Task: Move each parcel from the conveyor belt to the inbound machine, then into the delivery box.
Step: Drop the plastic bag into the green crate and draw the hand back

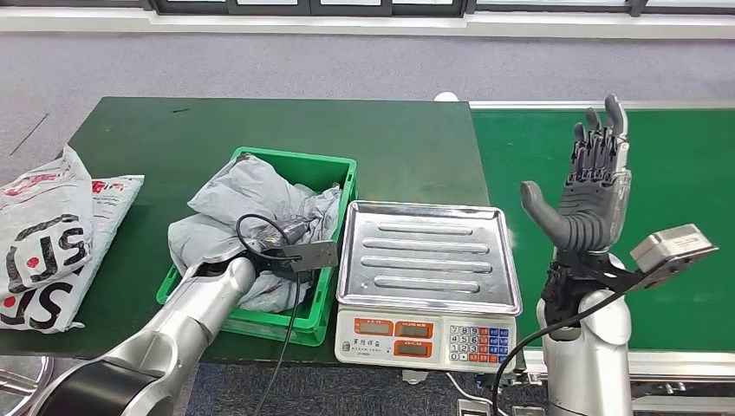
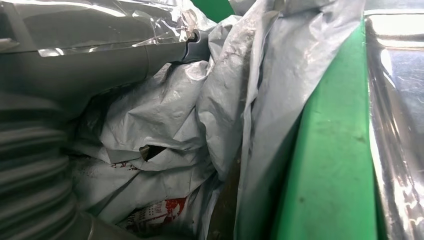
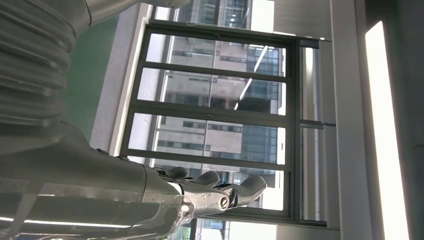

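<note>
While the left robot hand [image 2: 75, 65] is buried among the crumpled grey plastic mailer parcels [image 1: 251, 195] in the green plastic crate [image 1: 342, 173], I can't tell whether it's gripping one or already let go; best move is to free the fingers fully and lift straight up so no film snags and drags a bag out. Right robot hand [image 1: 589, 186] is raised, fingers spread, holding nothing, above the green conveyor belt [image 1: 685, 173]; the steel-tray scale [image 1: 429, 251] sits just inboard of it on the dark green worktop [image 1: 260, 121], the parcels beyond that around the left robot hand.
</note>
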`<state>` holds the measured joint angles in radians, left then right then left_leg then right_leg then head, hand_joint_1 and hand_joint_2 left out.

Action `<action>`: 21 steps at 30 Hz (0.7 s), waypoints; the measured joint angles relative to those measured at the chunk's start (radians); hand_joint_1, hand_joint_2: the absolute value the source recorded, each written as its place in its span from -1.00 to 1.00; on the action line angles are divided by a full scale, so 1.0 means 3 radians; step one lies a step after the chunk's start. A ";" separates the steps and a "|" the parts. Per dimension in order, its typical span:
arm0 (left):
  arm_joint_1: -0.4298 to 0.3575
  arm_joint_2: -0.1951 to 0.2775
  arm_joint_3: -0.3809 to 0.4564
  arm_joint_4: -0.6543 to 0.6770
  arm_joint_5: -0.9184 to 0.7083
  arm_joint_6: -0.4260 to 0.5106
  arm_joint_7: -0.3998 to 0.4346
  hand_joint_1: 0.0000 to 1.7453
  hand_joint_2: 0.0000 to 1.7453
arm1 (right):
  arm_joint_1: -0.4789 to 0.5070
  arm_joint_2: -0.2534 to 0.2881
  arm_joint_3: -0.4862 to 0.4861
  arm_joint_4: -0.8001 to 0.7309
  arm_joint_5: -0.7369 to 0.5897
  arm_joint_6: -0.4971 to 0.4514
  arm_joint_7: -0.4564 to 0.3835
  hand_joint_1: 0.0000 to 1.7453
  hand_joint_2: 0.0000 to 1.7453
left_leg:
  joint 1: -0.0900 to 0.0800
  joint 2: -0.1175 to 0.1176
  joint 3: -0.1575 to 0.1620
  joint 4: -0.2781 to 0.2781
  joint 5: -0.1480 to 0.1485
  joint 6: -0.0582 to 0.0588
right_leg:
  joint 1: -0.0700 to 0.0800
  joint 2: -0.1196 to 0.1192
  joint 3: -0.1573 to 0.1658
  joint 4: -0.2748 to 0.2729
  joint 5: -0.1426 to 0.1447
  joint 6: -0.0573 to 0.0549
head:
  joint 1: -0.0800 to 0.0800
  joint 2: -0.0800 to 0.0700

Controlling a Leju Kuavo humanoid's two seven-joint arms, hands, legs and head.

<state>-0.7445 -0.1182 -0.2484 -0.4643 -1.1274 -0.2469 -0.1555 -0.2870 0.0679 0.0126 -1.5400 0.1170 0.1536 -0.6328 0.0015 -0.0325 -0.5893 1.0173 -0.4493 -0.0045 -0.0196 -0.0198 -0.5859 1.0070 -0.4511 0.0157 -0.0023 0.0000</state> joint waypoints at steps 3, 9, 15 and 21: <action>0.0011 0.0000 -0.0007 -0.0004 0.0048 0.0072 -0.0028 -1.00 -1.00 | 0.0011 0.0000 0.0000 -0.0004 -0.0005 -0.0003 0.0005 -1.00 1.00 | 0.0000 0.0000 0.0000 0.0000 0.0001 0.0000 | 0.0000 0.0000 -0.0001 0.0000 0.0000 0.0000 | 0.0000 0.0000; 0.0297 -0.0002 -0.0009 -0.0507 0.0659 0.0912 -0.0149 -1.00 -1.00 | 0.0226 0.0000 0.0000 -0.0185 -0.0015 0.0011 0.0023 -1.00 1.00 | 0.0000 0.0001 -0.0016 0.0002 0.0002 0.0001 | 0.0000 0.0001 -0.0019 0.0000 0.0001 0.0000 | 0.0000 0.0000; 0.0633 -0.0013 0.0028 -0.1479 0.0957 0.1603 -0.0196 -1.00 -1.00 | 0.0358 0.0000 0.0000 -0.0328 -0.0020 0.0027 0.0029 -1.00 1.00 | 0.0000 0.0027 -0.0022 0.0001 -0.0008 -0.0001 | 0.0000 0.0025 -0.0033 0.0000 0.0000 0.0000 | 0.0000 0.0000; 0.0893 0.0032 0.0042 -0.2106 0.0509 0.2346 -0.0204 -1.00 0.50 | 0.0474 0.0000 0.0000 -0.0426 -0.0043 0.0004 0.0022 -1.00 1.00 | 0.0003 0.0037 -0.0023 0.0000 -0.0012 -0.0004 | 0.0004 0.0033 -0.0040 0.0000 -0.0001 -0.0002 | 0.0000 0.0000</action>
<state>-0.4766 -0.1084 -0.2358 -1.0961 -0.9746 0.4570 -0.2168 -0.1448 0.0678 0.0126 -1.6677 0.1041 0.1549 -0.6261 0.0024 -0.0215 -0.5961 1.0173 -0.4528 -0.0056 -0.0183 -0.0098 -0.5980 1.0070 -0.4514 0.0150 -0.0023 0.0000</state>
